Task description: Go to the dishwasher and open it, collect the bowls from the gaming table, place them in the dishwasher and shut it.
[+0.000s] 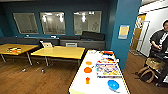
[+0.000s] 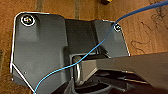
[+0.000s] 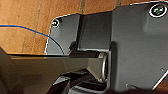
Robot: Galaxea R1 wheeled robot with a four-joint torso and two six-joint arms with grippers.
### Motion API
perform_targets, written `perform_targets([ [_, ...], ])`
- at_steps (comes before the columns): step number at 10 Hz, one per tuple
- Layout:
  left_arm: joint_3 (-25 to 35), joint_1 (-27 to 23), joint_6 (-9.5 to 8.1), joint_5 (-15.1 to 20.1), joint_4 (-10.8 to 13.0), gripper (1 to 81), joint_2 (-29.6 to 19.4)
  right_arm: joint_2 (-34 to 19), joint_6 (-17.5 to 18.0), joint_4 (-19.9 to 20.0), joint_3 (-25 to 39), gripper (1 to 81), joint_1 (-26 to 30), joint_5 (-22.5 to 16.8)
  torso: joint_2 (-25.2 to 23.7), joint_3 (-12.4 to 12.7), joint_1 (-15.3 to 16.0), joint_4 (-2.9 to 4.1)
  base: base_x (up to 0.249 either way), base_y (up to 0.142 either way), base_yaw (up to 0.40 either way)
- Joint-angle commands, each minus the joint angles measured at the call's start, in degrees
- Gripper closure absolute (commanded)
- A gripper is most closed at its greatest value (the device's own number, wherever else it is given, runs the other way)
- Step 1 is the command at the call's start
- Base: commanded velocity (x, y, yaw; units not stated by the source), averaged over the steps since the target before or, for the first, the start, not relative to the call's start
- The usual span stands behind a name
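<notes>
While the robot faces the gaming table (image 1: 80,83) end-on, the white top with its yellowish edge runs straight away from the camera, its long axis pointing into the room. Nearest sits the blue bowl (image 1: 113,85), toward the table's right side; a small orange item (image 1: 87,80) stands on the left (too blurred to tell what it is). Farther along the left side lie an orange bowl (image 1: 87,70) and, beyond it, another orange bowl (image 1: 88,63). A colourful printed sheet (image 1: 108,69) lies between the orange bowls and the right edge, with more bright clutter at the far end. By these positions the blue bowl looks to lie on the right arm's side and the orange ones on the left arm's. Both wrist cameras look down past the robot's own dark plates to wooden floor (image 2: 140,37); whether either gripper is released or clenched cannot be told. Open floor lies to the table's left, up to the yellow tables (image 1: 60,52); on the right a teal pillar (image 1: 125,32) crowds the far edge, and a person (image 1: 161,40) stands past it. The dishwasher is nowhere in this scene.
</notes>
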Motion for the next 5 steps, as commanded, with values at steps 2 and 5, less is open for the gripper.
perform_targets([
  [2,0.73,-1.96,0.21,2.76,0.44,1.0,-0.30,0.08,-0.07,-0.82,0.57,1.0,2.27,-2.36,0.00,0.00,0.01,0.00,0.000,0.000,0.000],
  [5,0.73,-1.96,0.39,2.67,0.61,1.0,-0.31,0.00,0.02,-0.47,0.57,1.0,2.18,-2.28,0.00,0.00,0.01,0.00,0.000,0.000,0.000],
])
